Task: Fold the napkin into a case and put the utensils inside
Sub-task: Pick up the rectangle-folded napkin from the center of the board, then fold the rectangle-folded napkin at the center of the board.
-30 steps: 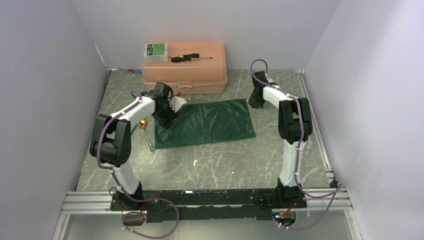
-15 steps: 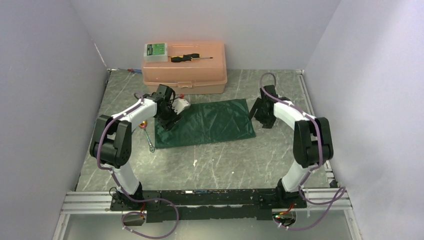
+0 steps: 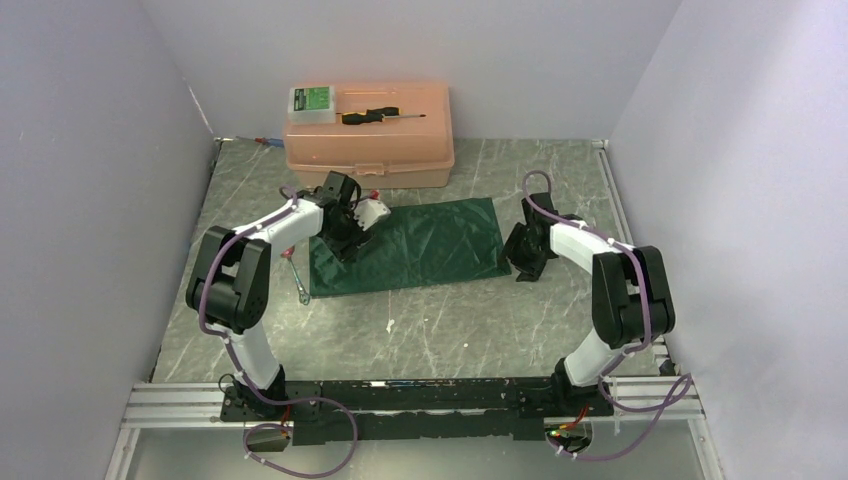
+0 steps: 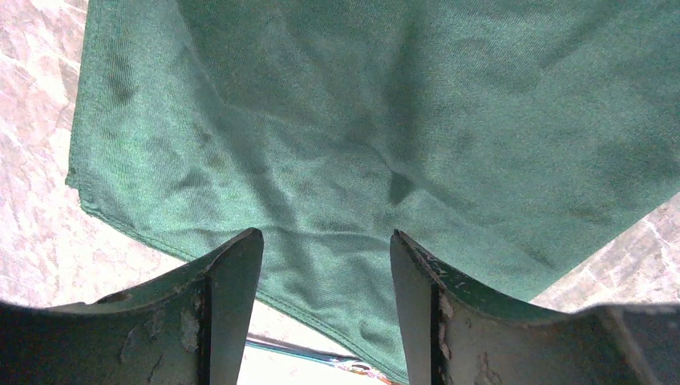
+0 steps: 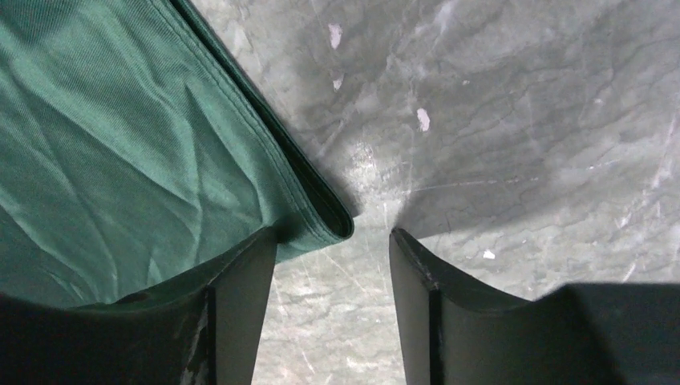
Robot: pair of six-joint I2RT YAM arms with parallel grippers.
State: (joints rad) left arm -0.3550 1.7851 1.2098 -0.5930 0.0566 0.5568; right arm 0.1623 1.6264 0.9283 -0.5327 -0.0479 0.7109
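The dark green napkin (image 3: pixel 415 245) lies flat mid-table, folded to a doubled rectangle. My left gripper (image 3: pixel 346 244) hovers over its left part; in the left wrist view the cloth (image 4: pixel 361 136) fills the frame and the gripper (image 4: pixel 326 249) is open, nothing between its fingers (image 4: pixel 228 309). My right gripper (image 3: pixel 521 268) is at the napkin's near right corner. In the right wrist view that doubled corner (image 5: pixel 325 220) lies in the gap of the open gripper (image 5: pixel 333 241). Two slender utensils (image 3: pixel 296 275) lie on the table left of the napkin.
A pink lidded box (image 3: pixel 368 140) stands at the back, carrying a black-handled screwdriver (image 3: pixel 380 115) and a small green-labelled case (image 3: pixel 313 102). Grey walls close in left, right and behind. A metal rail (image 3: pixel 420 400) with both arm bases runs along the near edge.
My right arm swung from the back right down to the napkin's near right corner, and its jaws went from shut to open. My left gripper shifted slightly right over the cloth.
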